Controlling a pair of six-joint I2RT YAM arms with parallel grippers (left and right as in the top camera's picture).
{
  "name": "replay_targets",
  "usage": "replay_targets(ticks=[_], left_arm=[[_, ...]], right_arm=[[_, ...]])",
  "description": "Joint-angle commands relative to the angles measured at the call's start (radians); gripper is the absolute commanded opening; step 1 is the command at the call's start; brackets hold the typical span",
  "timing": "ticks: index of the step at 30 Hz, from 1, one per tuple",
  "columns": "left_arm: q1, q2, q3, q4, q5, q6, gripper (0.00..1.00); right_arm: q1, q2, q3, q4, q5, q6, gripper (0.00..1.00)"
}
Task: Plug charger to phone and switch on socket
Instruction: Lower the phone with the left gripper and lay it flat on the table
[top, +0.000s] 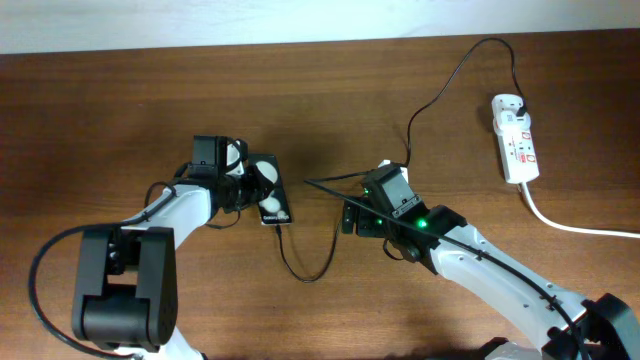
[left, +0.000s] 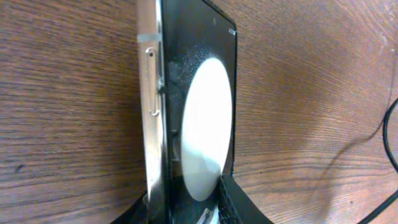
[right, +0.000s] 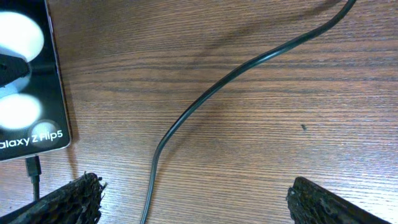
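Observation:
The black phone (top: 278, 205) lies left of centre, its screen showing two white round reflections. My left gripper (top: 256, 186) straddles it. In the left wrist view the phone (left: 205, 56) fills the gap and both fingers of the left gripper (left: 186, 210) sit against its sides with no gap showing. The charger (top: 410, 140) runs from the socket's adapter past my right arm and loops to the phone's near end. Its plug tip (right: 34, 171) sits at the phone (right: 28, 93) port. My right gripper (right: 199, 208) hangs open over the cable (right: 186, 112), holding nothing. The socket (top: 515, 140) lies far right.
The socket's thick white cord (top: 580, 228) trails off the right edge. My right arm (top: 470, 255) crosses the table's lower right, over part of the black cable. Bare wood table (top: 100, 110) surrounds everything.

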Motion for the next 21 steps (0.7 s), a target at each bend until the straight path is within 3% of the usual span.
replay_targets(ticks=[1,8,15,21], left_arm=[[0.0,0.018,-0.016,-0.004,-0.031,0.017,0.28],[0.0,0.018,-0.016,-0.004,-0.032,0.017,0.31],[0.0,0.018,-0.016,-0.003,-0.032,0.017,0.47],[0.0,0.018,-0.016,-0.003,-0.032,0.017,0.5]], right_arm=[[-0.004,-0.006,0.002,0.0,0.008,-0.01,0.99],[-0.004,-0.006,0.002,0.0,0.008,-0.01,0.99],[-0.004,-0.006,0.002,0.0,0.008,-0.01,0.99],[-0.004,-0.006,0.002,0.0,0.008,-0.01,0.99]])
